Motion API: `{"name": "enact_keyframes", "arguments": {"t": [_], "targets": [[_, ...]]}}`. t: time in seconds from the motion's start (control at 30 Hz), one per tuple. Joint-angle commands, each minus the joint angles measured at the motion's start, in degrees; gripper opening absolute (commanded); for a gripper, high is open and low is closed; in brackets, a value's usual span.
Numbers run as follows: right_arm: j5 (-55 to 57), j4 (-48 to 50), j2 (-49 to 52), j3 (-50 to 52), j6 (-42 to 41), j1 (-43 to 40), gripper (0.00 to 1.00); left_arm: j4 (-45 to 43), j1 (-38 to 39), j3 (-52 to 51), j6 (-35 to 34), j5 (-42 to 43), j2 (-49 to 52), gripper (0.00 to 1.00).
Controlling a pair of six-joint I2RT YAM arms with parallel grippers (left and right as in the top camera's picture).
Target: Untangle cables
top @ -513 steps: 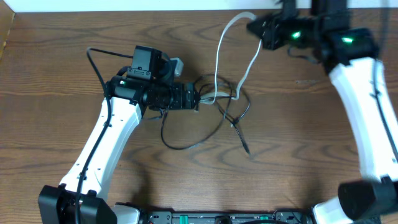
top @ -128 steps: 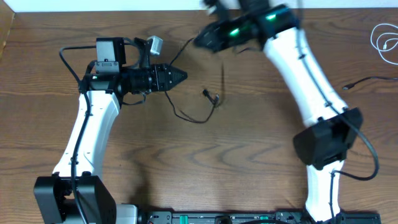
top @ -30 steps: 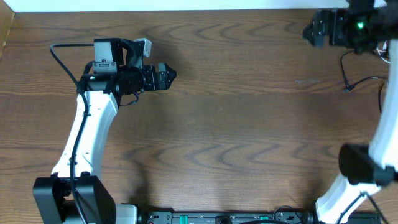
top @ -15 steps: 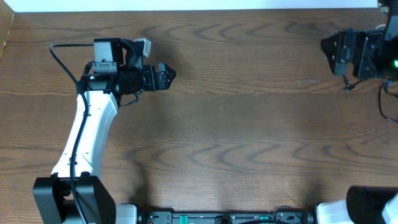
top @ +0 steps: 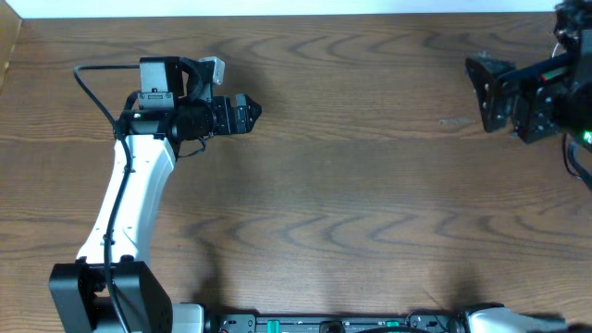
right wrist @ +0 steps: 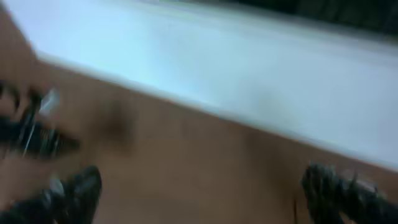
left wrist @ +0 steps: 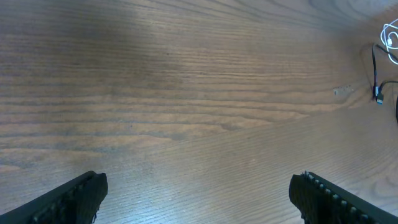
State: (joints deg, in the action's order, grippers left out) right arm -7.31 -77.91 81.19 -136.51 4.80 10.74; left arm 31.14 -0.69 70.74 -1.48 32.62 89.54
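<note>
The white cable (left wrist: 390,42) lies coiled at the far right of the table in the left wrist view, with the thin black cable (left wrist: 375,73) beside it, its plug end toward me. The overhead view shows only small bits of both; my right arm covers that corner. My left gripper (top: 248,111) hovers over bare wood at the upper left, open, with nothing between its fingers (left wrist: 69,196). My right gripper (top: 481,94) is at the right edge, pointing left, open and empty. The right wrist view is blurred by motion; its gripper (right wrist: 205,193) has its jaws wide apart over wood.
The brown wooden table (top: 351,203) fills the overhead view. A white strip (right wrist: 236,68) runs along the table's far edge. A dark blurred shape (right wrist: 31,134) at the left of the right wrist view cannot be made out.
My right arm has swung from the far middle toward the far right corner and now covers the black plug end. The left arm has also moved.
</note>
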Motion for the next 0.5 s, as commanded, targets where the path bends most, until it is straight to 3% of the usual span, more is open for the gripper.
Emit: {"name": "enact_keyframes", "arguments": {"t": [0.0,0.47], "targets": [[2.93,8.0,-5.79,13.07,1.55,-0.26,0.99,0.11,-0.15,0.35,0.17,-0.39,-1.18,0.99],[2.91,38.18,-39.3,67.36,1.53,-7.76,0.99,0.11,-0.15,0.35,0.17,-0.39,-1.18,0.99]]}}
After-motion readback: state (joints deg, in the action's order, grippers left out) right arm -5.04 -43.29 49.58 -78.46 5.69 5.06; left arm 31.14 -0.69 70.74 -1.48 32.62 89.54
